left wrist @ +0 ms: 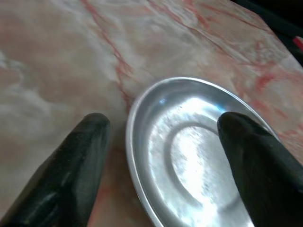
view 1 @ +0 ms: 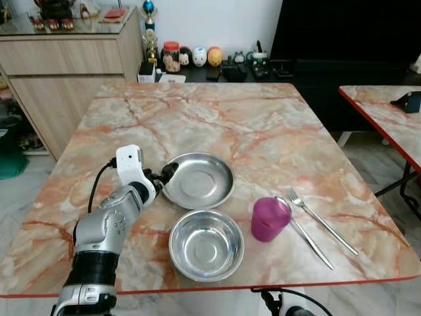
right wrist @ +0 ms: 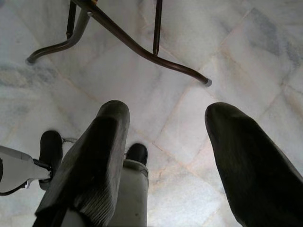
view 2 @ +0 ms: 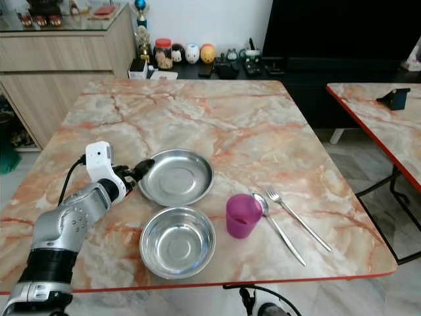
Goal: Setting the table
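On the marble table [view 1: 197,112] lies a shallow steel plate [view 1: 198,180], and a steel bowl [view 1: 206,244] sits just in front of it near the table's front edge. Right of the bowl stands a purple cup [view 1: 270,219], then a spoon [view 1: 304,232] and a fork [view 1: 322,221] side by side. My left gripper [view 1: 168,172] is at the plate's left rim, open. In the left wrist view the left gripper [left wrist: 163,122] straddles the rim of the plate [left wrist: 189,156], one finger over the table and one over the plate's inside. My right gripper [right wrist: 166,111] hangs open above the floor.
A wooden sideboard [view 1: 66,59] stands at the back left. Jars and figurines [view 1: 194,58] line a low dark unit in front of a dark screen [view 1: 348,33]. A second marble table [view 1: 388,118] is on the right. Metal table legs [right wrist: 132,45] cross the tiled floor.
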You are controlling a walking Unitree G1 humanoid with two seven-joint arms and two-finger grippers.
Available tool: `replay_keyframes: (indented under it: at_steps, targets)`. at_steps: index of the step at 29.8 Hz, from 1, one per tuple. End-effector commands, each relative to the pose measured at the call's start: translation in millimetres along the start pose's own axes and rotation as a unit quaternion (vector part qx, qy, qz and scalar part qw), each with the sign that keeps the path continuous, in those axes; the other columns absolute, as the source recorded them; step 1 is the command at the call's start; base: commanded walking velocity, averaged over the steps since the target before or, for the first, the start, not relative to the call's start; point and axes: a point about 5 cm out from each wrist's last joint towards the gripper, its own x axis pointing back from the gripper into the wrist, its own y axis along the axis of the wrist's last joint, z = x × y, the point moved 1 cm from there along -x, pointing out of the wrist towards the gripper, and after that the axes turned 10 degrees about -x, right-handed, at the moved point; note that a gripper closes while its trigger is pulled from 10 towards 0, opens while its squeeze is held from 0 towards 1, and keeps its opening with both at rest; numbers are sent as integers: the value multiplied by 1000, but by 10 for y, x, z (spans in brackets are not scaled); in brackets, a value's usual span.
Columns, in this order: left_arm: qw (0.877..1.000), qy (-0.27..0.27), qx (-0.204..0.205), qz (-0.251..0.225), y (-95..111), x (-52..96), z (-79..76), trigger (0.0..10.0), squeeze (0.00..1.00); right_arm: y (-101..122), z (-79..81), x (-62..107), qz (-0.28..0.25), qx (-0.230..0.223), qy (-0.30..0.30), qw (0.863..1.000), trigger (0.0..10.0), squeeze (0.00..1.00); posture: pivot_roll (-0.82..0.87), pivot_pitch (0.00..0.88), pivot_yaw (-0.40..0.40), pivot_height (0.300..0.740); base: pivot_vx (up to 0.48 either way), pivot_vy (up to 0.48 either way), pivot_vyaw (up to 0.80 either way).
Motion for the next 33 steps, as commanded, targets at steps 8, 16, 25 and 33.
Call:
replay_keyframes:
  at_steps: [8, 16, 25, 33]
  targets:
    - [999, 22, -32, 9, -9, -155, 4, 10000, 0, 25, -2, -4, 0, 4, 3, 1000, 10000, 0, -3, 0, -55, 719, 0, 0, 0]
    - [998, 29, -54, 33, -145, -210, 34, 10000, 0, 25, -14, -2, 1, 7, 4, 1000, 10000, 0, -4, 0, -60, 719, 0, 0, 0]
    - [997, 25, -58, 43, -211, -246, -3, 10000, 0, 27, -18, -1, 2, 12, 9, 1000, 10000, 0, -7, 0, -64, 719, 0, 0, 0]
    - [995, 31, -78, 48, -213, -252, -19, 10000, 0, 27, -18, -1, 4, 15, 10, 1000, 10000, 0, -4, 0, -66, 719, 0, 0, 0]
